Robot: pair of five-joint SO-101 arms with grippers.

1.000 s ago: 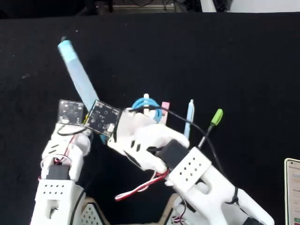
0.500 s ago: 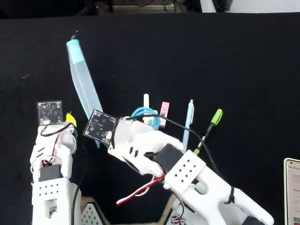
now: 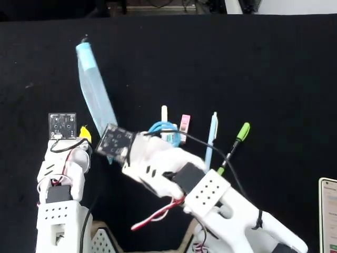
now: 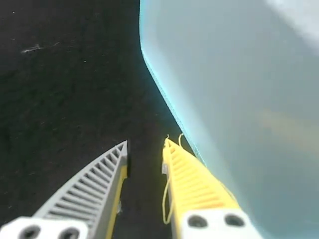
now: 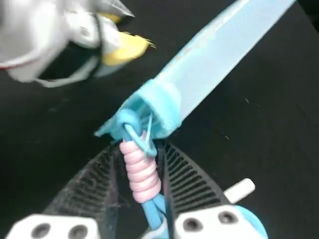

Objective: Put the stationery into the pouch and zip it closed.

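The long light-blue pouch [image 3: 95, 89] lies slanted on the black table, its near end between the two arms. My right gripper [image 5: 137, 147] is shut on the pink coiled zip pull [image 5: 142, 174] at that near end of the pouch [image 5: 214, 59]. My left gripper [image 4: 144, 147] stands open beside the pouch's long edge [image 4: 239, 99], nothing between its fingers; its yellow finger [image 3: 84, 133] is just left of the pouch. To the right of the pouch lie a blue pen [image 3: 212, 132], a green marker [image 3: 239, 134], a pink piece [image 3: 185, 122], a white stick [image 3: 164, 113] and a blue loop [image 3: 160, 126].
A phone sits at the right edge. The right arm's body [image 3: 210, 195] crosses over the table in front of the stationery. The black table [image 3: 237, 63] stretches open behind and to the right.
My left gripper has drawn back to the left, away from the pouch. The pouch's far end swung slightly right while my right gripper kept its hold on the near end.
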